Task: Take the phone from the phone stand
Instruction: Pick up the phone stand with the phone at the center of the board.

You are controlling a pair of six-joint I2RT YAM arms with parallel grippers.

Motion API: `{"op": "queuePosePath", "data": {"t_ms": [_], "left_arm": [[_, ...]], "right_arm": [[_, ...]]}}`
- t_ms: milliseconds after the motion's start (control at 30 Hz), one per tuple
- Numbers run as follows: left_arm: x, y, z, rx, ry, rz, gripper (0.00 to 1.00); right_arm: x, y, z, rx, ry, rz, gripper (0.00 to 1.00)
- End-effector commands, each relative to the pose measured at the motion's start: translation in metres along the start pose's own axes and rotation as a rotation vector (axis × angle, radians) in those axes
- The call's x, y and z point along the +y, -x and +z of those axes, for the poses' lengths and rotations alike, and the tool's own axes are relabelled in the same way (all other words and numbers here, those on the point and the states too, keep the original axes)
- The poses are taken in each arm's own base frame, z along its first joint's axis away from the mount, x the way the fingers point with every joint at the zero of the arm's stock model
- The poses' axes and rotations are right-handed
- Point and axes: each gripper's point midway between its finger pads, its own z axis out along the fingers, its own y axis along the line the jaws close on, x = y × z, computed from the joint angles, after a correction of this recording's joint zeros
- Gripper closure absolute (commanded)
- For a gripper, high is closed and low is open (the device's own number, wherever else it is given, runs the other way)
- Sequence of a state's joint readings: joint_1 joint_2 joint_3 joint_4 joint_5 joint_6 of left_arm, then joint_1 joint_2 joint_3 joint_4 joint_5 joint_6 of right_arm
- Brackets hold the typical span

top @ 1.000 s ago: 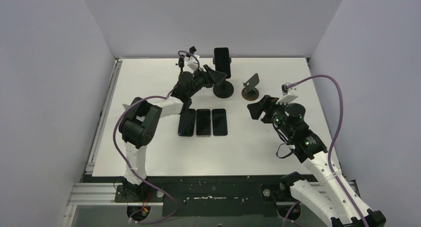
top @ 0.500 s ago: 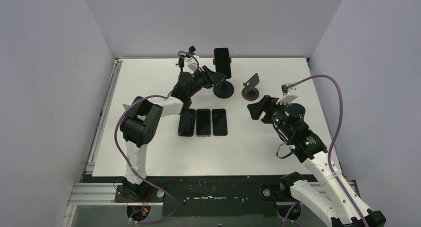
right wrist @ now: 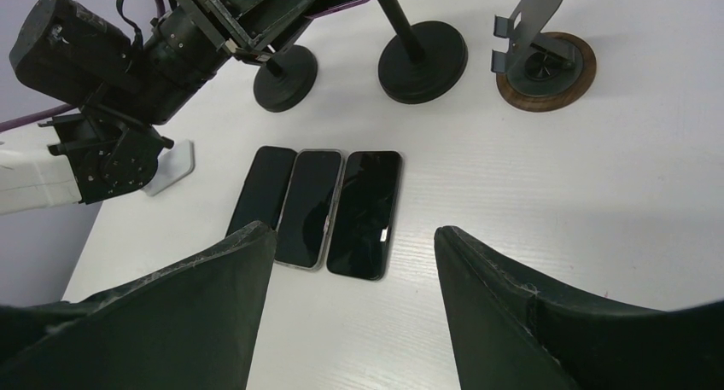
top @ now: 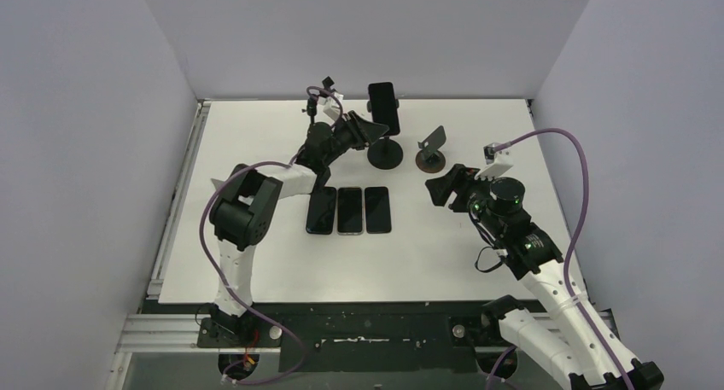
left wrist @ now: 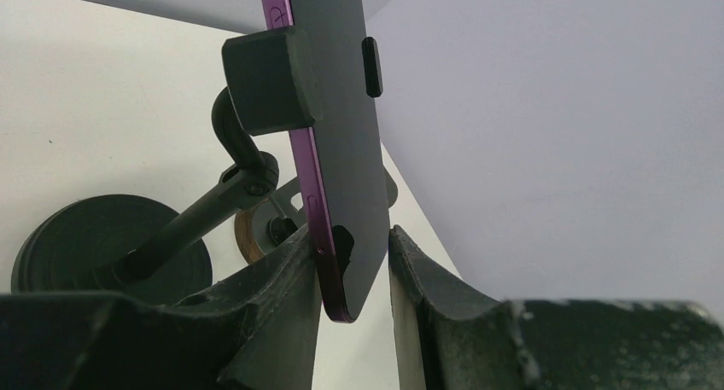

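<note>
While the phone (left wrist: 341, 151) sits in its stand: nothing is out yet, so the whole lift-off is ahead of us.
Done so far: the left claw (left wrist: 350, 270) is right in at the phone's bottom corner, one finger on each side of it.
Left to do: by my reckoning, firm up the hold, draw the phone free of the clamp and carry it clear.
Left claw state: jaws are narrow around that corner. The purple edge touches one finger and the other sits just beside the dark face, but whether it truly pinches, I cannot tell.
Right claw (right wrist: 354, 236): fingers spread wide, nothing between them, hanging over the tabletop (right wrist: 598, 236) well apart from the stand.
Where the phone is: upright, rising from between the left claw's fingers. Above the claw, the phone stand (left wrist: 269, 78) clamps it by the edge, with the stand's round base low and off to the claw's left.
Phone's look: slim slab, dark glossy face, purple metal frame, rounded corner, leaning a touch.
Also on show: three phones (right wrist: 320, 206) lie flat in a row ahead of the right claw.
</note>
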State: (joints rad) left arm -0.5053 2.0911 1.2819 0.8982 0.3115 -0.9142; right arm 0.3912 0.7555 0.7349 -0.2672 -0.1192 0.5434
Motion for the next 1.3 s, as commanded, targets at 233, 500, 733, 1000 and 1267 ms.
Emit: {"op": "queuePosePath", "data": {"t_ms": [233, 500, 733, 1000, 1267], "left_arm": [[-0.027, 0.026, 0.009, -0.062, -0.125, 0.022, 0.81], [-0.035, 0.027, 0.008, -0.059, -0.154, 0.021, 0.91], [-0.059, 0.030, 0.004, -0.077, -0.252, 0.022, 1.00], [-0.078, 0.042, 0.000, -0.125, -0.285, 0.051, 1.00], [-0.091, 0.046, -0.001, -0.134, -0.290, 0.069, 1.00]], "right_arm": [[0.002, 0.015, -0.004, -0.036, -0.009, -0.008, 0.30], [0.002, 0.016, -0.005, -0.040, -0.009, -0.006, 0.30], [0.001, 0.015, -0.007, -0.042, -0.013, -0.002, 0.30], [0.000, 0.017, -0.013, -0.054, -0.022, 0.000, 0.30], [0.000, 0.019, -0.017, -0.061, -0.024, 0.002, 0.30]]}}
